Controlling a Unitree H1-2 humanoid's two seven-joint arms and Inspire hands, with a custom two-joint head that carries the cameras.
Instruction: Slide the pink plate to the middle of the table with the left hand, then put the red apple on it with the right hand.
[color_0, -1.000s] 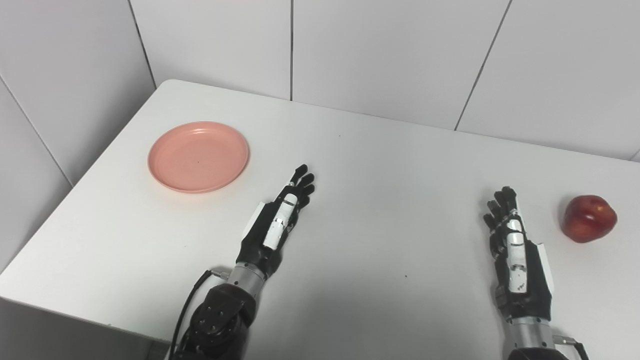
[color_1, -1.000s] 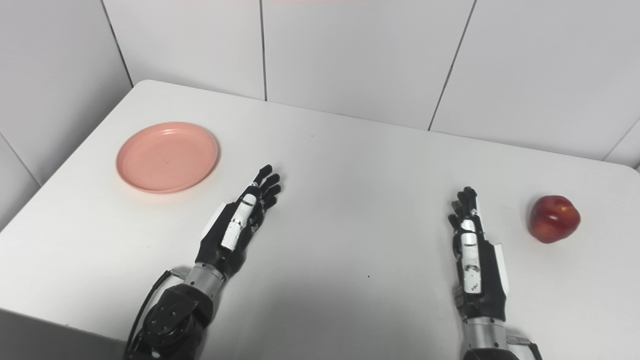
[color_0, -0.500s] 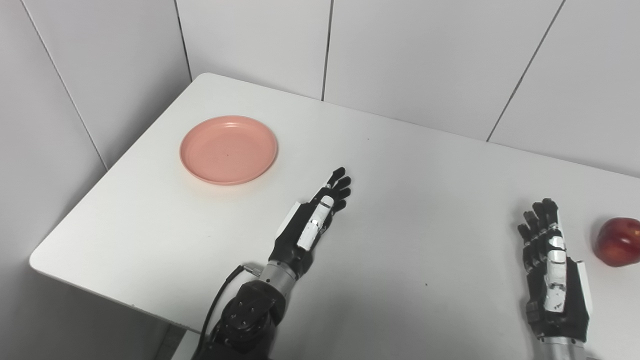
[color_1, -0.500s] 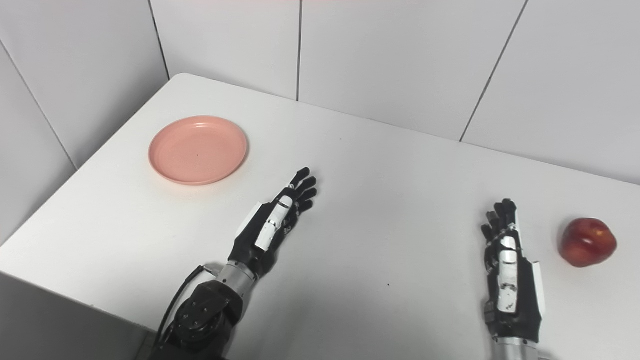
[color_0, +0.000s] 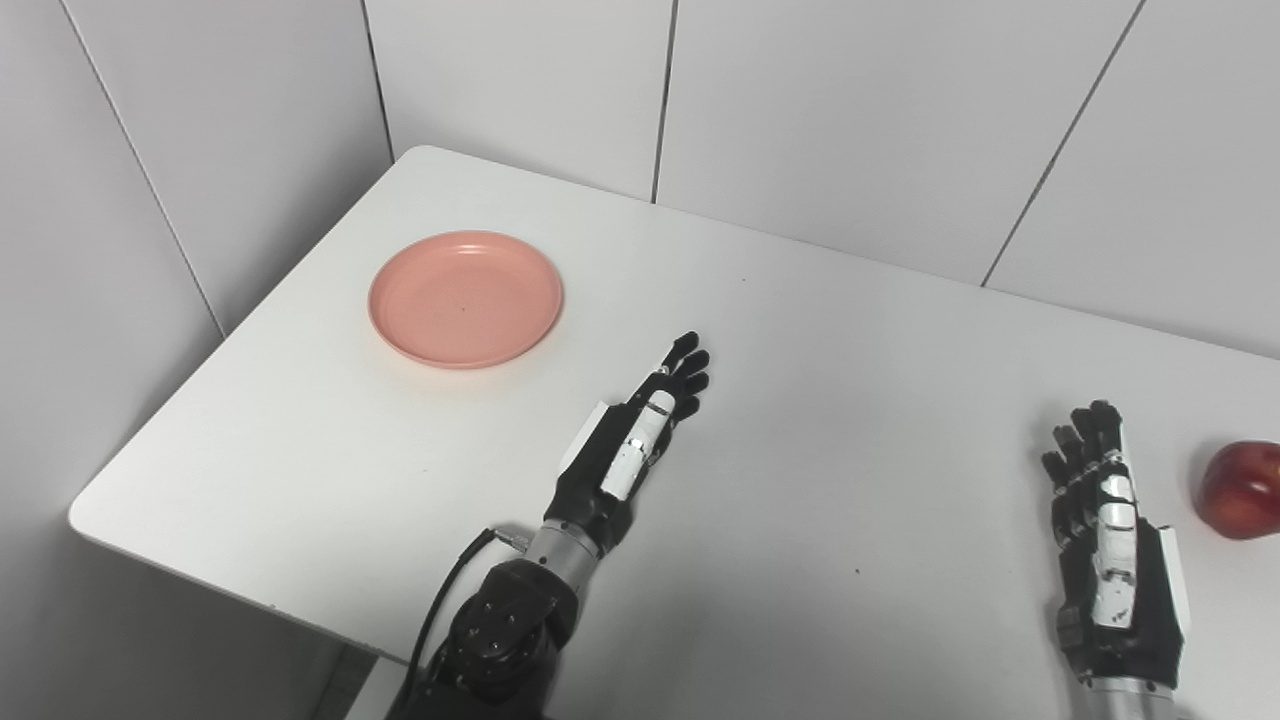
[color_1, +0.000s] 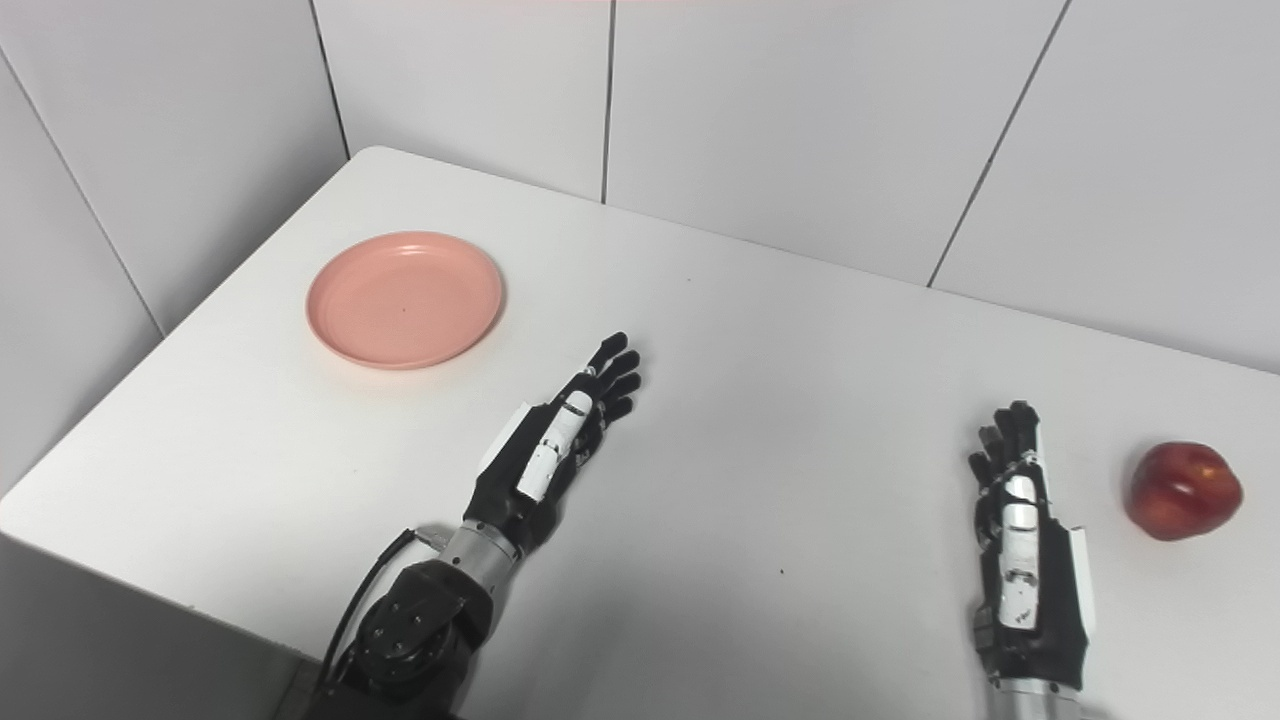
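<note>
Against the pictures of a second ago, the whole scene sits further right in both views, and more of the left wall and the table's near-left corner shows: the head has turned left, and nothing on the table has moved. The plate (color_1: 405, 299), the apple (color_1: 1183, 491) and both hands keep the same places relative to one another. So the task has not begun in earnest; the turn most likely brings the plate into better view ahead of the first step.

The left hand (color_1: 555, 450) lies low over the table (color_1: 780, 330) near its middle, released, fingers straight and slightly apart, pointing up and to the right, holding nothing. The plate lies flat and bare toward the far-left corner, well apart from that hand. The right hand (color_1: 1020, 525) waits at the right, fingers likewise extended and empty, with the apple near it on its right; in the left eye view the apple is cut by the picture's edge.

The plate sits close to the table's left edge, with a strip of bare top between its rim and the drop. A push toward the middle carries it away from that edge, so the risk there looks small. Between plate and centre the top shows nothing but the left hand itself. The apple, round, may roll if nudged, and how far the table's right edge lies beyond it cannot be told.
</note>
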